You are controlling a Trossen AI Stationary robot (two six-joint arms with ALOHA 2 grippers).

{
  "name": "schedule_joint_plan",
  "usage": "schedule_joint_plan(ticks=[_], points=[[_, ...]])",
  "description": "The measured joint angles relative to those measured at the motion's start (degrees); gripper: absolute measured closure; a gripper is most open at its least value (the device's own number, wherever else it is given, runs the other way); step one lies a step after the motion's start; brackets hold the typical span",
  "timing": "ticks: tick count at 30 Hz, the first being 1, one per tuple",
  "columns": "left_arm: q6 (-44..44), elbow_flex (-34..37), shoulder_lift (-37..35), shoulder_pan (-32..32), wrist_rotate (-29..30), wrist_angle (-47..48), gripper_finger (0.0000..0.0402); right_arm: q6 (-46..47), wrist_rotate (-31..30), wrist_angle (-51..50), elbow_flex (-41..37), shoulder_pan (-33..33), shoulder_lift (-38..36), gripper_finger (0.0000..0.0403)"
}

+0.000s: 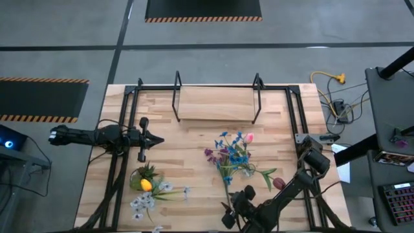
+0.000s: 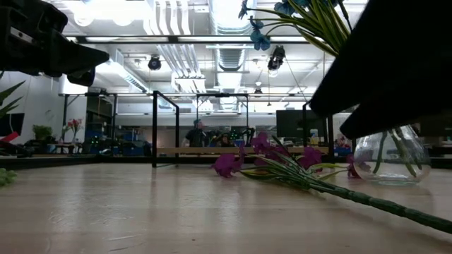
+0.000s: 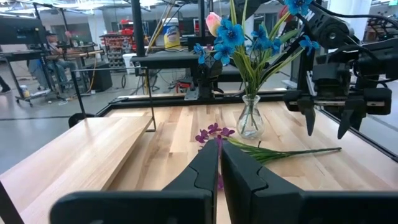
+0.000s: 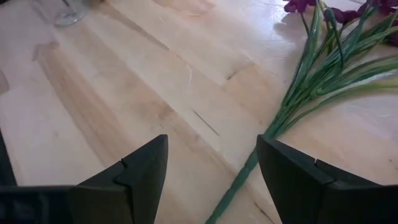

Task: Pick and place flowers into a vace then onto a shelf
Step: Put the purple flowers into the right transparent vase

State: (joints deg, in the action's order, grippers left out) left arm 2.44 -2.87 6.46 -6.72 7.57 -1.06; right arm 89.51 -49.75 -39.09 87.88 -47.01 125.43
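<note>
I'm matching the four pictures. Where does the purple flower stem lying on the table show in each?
High: purple flower stem, centre, beside the vase.
Low: centre-right, left of the vase.
Left wrist: centre, below the vase.
Right wrist: right side.
Shared landmark: the vase.

Flowers [image 3: 245, 43] in vase [image 3: 250, 119], loose stem [image 4: 292, 106] beside, seemingly touching.

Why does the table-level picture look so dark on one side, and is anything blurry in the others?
Low view: a backlit arm close to the lens blocks the right side in black, against bright ceiling lights. Right wrist view: the open right gripper fingers are soft, the purple flower stem sharper. High view: evenly lit.
</note>
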Motion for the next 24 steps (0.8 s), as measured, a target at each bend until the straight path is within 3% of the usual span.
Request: schedule_joint_plan(ticks=[24], points=[[0.0,-0.02,0.0,0.02,0.02,0.07,0.0402,-0.02,-1.47,-2.4,-0.28,3.08,3.89,0.0168]])
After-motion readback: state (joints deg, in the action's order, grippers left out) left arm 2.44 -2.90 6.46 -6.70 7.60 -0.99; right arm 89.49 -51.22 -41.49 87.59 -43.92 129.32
